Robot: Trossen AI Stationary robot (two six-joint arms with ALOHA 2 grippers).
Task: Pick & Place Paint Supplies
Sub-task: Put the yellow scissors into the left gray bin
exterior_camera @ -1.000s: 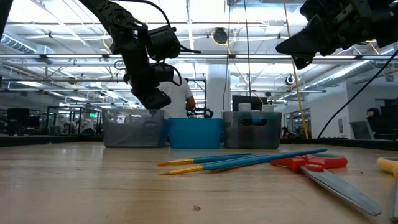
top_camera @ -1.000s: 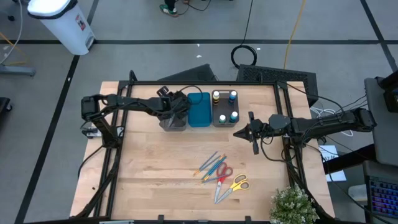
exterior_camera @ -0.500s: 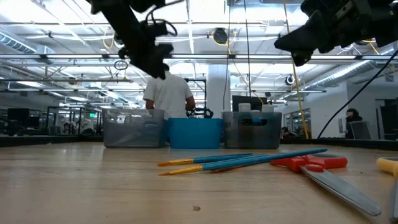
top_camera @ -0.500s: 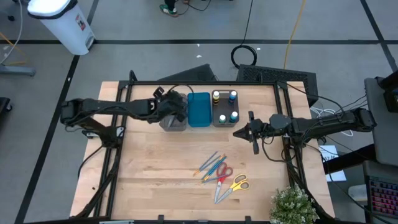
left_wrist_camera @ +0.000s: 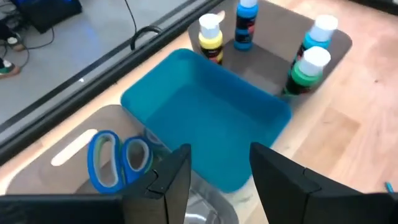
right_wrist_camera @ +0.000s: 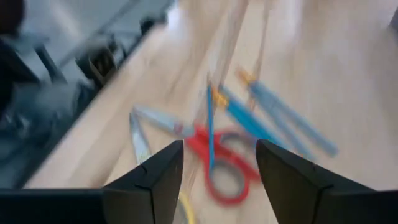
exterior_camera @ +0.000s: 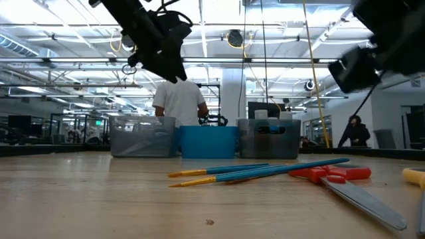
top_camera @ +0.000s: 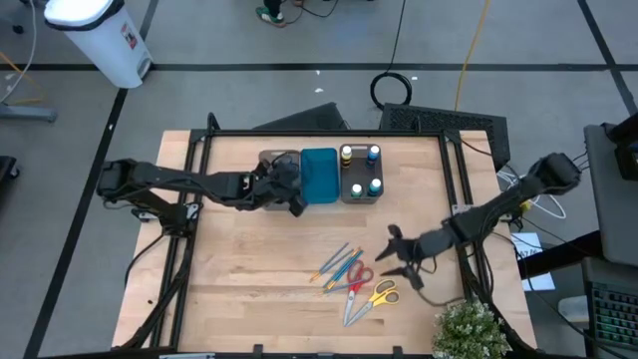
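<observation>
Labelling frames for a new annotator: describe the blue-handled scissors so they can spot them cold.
Start at the row of three trays along the table's far edge: the blue tray sits in the middle. The grey tray on its left holds the blue-handled scissors, below the left gripper. The other scissors, red and yellow, lie loose on the wood.

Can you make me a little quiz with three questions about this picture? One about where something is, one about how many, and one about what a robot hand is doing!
1. Where are the blue-handled scissors?
A. In the grey tray
B. In the blue tray
C. On the floor

2. How many small white paint bottles stand in the right-hand grey tray?
A. Two
B. Four
C. Six

3. The right end effector is:
A. Open, empty
B. Holding a bottle
C. Holding a plant

Answers: 1 A, they lie in the grey tray beside the empty blue plastic tray. 2 B, four coloured tops show. 3 A, its fingers are spread above the red-handled scissors.
</observation>
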